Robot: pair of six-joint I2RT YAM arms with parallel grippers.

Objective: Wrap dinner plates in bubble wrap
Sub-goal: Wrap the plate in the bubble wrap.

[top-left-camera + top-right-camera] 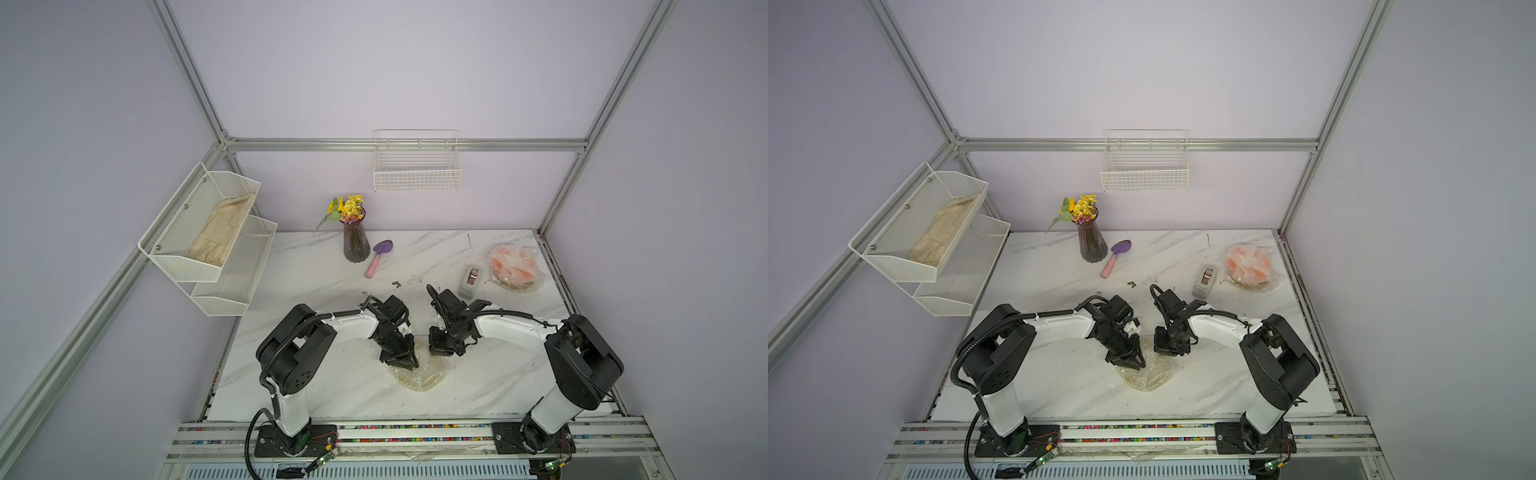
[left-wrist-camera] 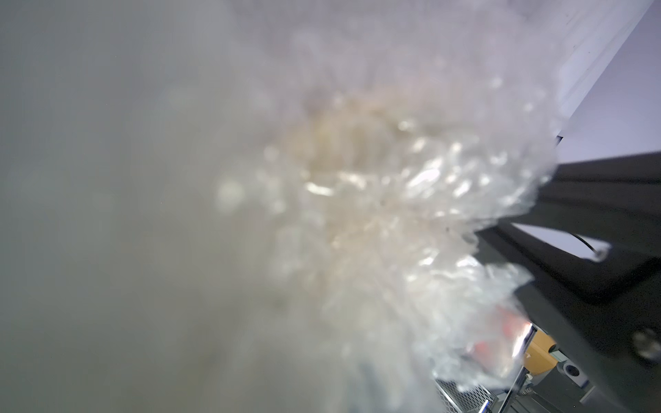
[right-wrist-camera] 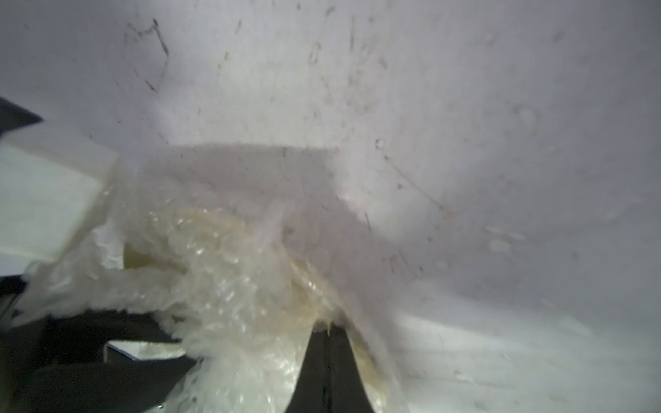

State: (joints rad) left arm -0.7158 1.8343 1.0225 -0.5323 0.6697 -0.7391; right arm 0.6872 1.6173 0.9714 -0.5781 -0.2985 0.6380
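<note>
The cream plate point(image 1: 412, 382) lies flat on the marble table point(image 1: 316, 374) at about 6 o'clock from the table's middle, close to the front edge and between the two arms. The bubble wrap point(image 3: 221, 271) is crumpled over it, and the plate's pale rim shows through. The left gripper point(image 1: 411, 365) comes down on the plate's 10 o'clock side. Its fingers are drawn nearly together with a bunch of the wrap pinched between them, and that bunch fills the blurred left wrist view. The right gripper point(image 3: 327, 330) stands at the plate's 1 o'clock edge, its two fingers pressed tight against each other, the tips touching the wrap at the rim. Whether any film is caught between them I cannot tell. At 2 o'clock on the table, near the right edge, the orange plate point(image 1: 513, 262) sits wrapped in its own shiny sheet on top of a yellowish-edged plate point(image 1: 514, 285), which is also wrapped. The grey tape dispenser point(image 1: 471, 281) lies just beside that stack at its 9 o'clock. At 11 o'clock a ribbed vase of yellow flowers point(image 1: 356, 245) stands near the back wall, with a purple trowel point(image 1: 378, 257) just to its 3 o'clock. A white wire basket point(image 1: 417, 170) hangs on the back wall. A two-tier mesh rack point(image 1: 232, 286) on the left wall holds a folded beige cloth.
</note>
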